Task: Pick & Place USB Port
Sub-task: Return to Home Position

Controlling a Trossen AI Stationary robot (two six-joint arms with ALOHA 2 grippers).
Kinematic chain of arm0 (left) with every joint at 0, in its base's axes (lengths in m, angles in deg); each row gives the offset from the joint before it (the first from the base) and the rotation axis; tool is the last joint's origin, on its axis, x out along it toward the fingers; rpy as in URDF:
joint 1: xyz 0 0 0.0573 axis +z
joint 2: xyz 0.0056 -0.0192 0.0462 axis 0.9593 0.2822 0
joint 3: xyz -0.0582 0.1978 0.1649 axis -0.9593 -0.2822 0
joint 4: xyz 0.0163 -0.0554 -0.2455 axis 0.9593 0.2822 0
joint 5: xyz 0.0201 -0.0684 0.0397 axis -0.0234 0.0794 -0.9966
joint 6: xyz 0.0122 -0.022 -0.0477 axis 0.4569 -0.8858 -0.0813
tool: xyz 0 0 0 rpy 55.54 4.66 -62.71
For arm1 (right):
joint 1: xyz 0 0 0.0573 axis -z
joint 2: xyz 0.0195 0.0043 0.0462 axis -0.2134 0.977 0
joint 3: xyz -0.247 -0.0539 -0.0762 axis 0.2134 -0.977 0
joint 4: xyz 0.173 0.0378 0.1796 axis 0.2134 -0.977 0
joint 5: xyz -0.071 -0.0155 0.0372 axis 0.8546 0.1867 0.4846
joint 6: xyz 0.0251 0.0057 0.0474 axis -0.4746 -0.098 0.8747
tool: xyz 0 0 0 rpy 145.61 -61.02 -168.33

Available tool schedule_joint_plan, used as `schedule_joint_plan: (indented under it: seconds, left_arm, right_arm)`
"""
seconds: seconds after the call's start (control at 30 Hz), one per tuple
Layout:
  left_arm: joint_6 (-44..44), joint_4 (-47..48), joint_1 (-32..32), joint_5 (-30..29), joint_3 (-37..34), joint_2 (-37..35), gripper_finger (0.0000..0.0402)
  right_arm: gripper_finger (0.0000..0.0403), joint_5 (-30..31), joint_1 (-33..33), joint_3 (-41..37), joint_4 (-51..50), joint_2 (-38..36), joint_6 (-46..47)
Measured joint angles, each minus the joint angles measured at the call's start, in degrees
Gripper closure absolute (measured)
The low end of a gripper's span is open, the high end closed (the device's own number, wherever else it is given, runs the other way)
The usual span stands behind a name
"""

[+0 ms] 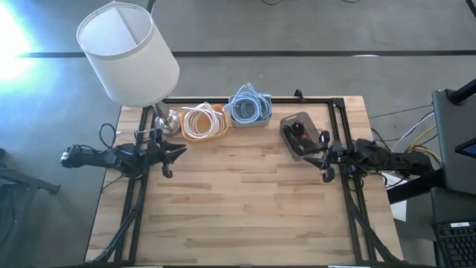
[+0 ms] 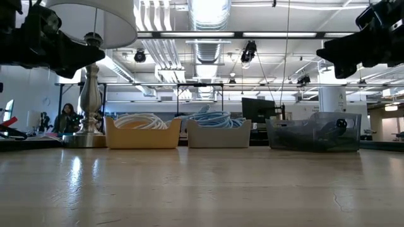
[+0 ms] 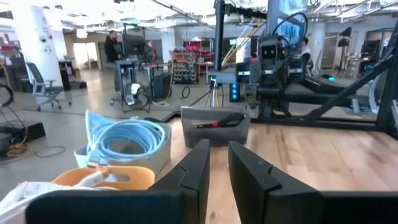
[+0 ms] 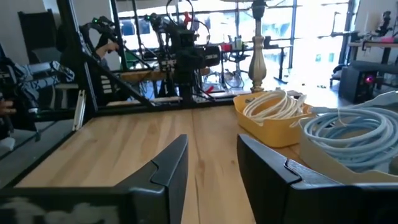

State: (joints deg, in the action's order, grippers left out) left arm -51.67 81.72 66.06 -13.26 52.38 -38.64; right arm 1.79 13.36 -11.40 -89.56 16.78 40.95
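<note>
A dark see-through bin (image 1: 300,136) with black parts and a red piece in it stands at the table's far right; it also shows in the low view (image 2: 314,132) and the left wrist view (image 3: 214,127). My left gripper (image 1: 175,155) hovers above the table's left side, open by a narrow gap (image 3: 219,165) and empty. My right gripper (image 1: 321,158) hovers just near of the dark bin, open (image 4: 211,162) and empty. Both grippers are level and face each other across the table.
A yellow bin of white cables (image 1: 204,123) and a grey bin of blue cables (image 1: 249,110) stand on the far edge, left of the dark bin. A table lamp (image 1: 126,52) stands at the far left corner. Bare wood (image 1: 245,201) fills the middle and near side.
</note>
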Motion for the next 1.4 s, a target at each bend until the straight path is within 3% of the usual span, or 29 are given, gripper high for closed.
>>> schedule_joint_plan:
  seconds: [0.27,0.53,1.4]
  left_arm:
    - [0.0,0.3,0.0,0.0,0.0,0.2,0.0339]
    - [0.0,0.4,0.0,0.0,-0.1,0.3,0.0339]
    - [0.0,0.6,0.0,0.0,-0.2,0.3,0.0339]
  right_arm:
    - [0.028,1.1,0.1,-3.0,4.1,0.7,-0.5]
    - [0.0272,9.1,0.2,-3.0,4.5,0.8,-4.7]
    - [0.0273,9.1,0.1,-3.0,4.5,0.9,-4.5]
